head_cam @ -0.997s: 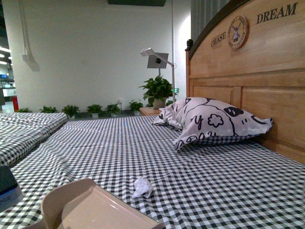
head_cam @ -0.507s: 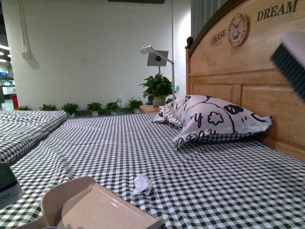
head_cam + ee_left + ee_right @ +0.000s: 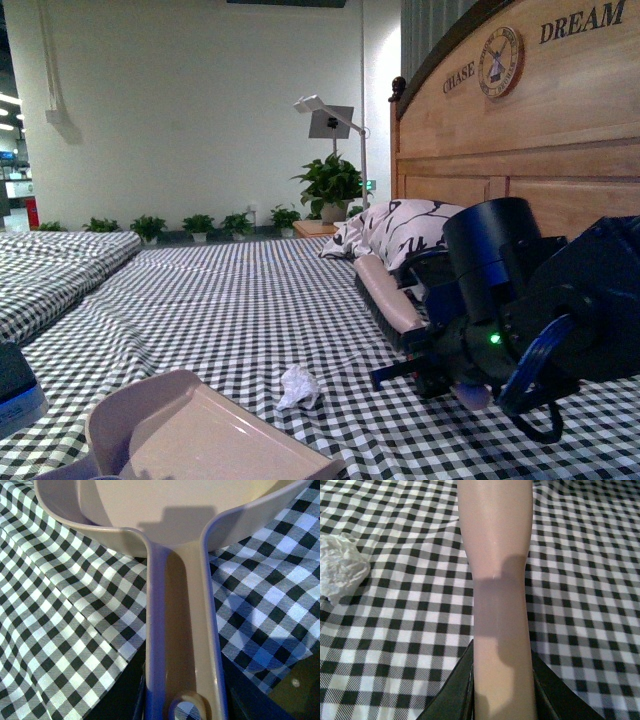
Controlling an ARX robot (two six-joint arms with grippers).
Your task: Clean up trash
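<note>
The trash, a small crumpled white wad, lies on the checked bedsheet; it also shows at the edge of the right wrist view as a white wad. A beige dustpan rests on the sheet just left of it, mouth toward the wad. My left gripper is shut on the dustpan handle. My right gripper is shut on the beige brush handle. In the front view the brush hangs low over the sheet, right of the trash, held by the dark right arm.
A patterned black-and-white pillow lies behind the right arm against the wooden headboard. A dark object sits at the left edge. A second checked bed lies far left. Potted plants line the far wall.
The right arm has swung down into view with the brush, from the upper right to just above the sheet right of the trash. The dustpan and the wad have not moved.
</note>
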